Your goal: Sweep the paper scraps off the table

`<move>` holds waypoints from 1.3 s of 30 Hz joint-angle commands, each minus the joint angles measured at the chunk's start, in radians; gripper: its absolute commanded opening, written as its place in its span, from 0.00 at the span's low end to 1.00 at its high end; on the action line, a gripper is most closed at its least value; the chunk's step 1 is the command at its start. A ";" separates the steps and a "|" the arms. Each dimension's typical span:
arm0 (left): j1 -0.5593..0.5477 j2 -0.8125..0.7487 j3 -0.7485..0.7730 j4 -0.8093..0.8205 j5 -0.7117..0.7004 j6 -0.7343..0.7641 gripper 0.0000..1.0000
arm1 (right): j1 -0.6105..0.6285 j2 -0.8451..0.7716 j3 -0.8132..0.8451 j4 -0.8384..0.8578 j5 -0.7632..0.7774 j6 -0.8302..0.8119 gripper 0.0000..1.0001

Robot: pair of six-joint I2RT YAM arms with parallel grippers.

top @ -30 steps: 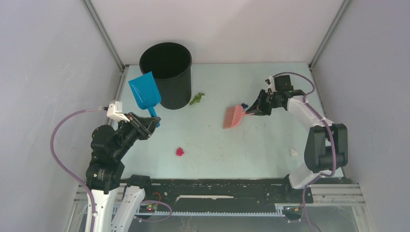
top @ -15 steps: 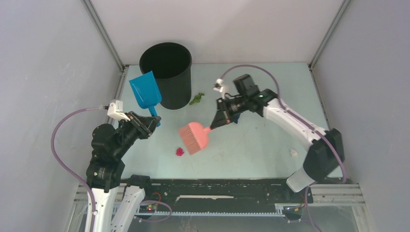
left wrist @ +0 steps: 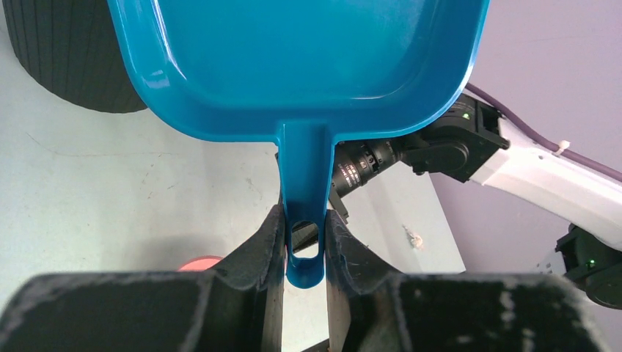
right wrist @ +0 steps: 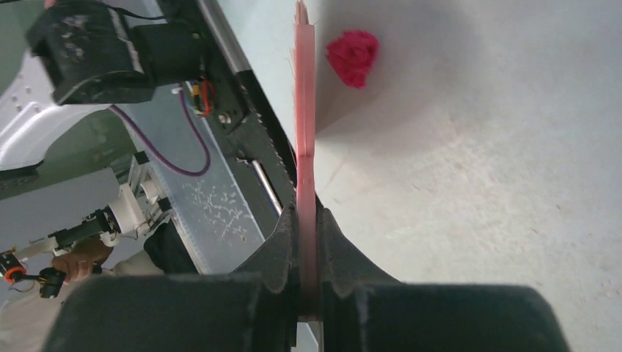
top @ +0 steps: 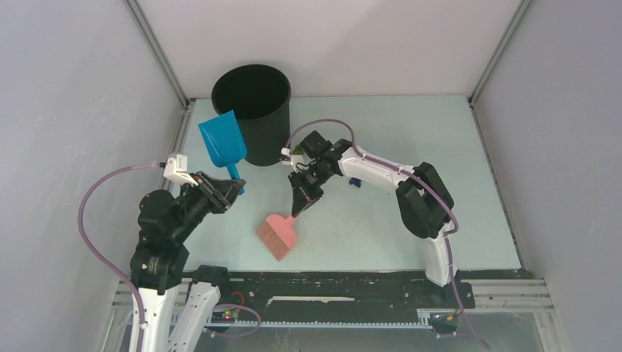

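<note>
magenta crumpled paper scrap (right wrist: 353, 57) sits beside brush (right wrist: 304, 110) clamped in right claw (right wrist: 306, 220); left claw (left wrist: 304, 224) clamps dustpan (left wrist: 293, 59).

blk bin (top: 251, 110) back-left, upright | blue dustpan (top: 220, 139) just L of bin | pink brush (top: 277, 236) ctr-front, bristles toward near edge

top: looking down on table (top: 440, 147) from behind bases | left wrist: sighting close past left claw (left wrist: 304, 218) toward right arm (left wrist: 528, 165) | right wrist: hugging table, facing near rail (right wrist: 235, 198) | top+right sharing brush (top: 277, 236)
</note>
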 commanded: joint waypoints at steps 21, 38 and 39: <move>0.004 0.106 0.000 0.080 0.058 0.061 0.00 | -0.650 -0.229 -0.277 -0.174 0.040 -0.084 0.00; 0.002 0.050 -0.039 0.095 0.074 -0.006 0.00 | -0.603 -0.134 0.141 0.329 -0.144 0.339 0.00; 0.002 0.044 -0.038 0.085 0.073 -0.004 0.00 | -0.594 -0.088 0.171 0.377 -0.156 0.406 0.00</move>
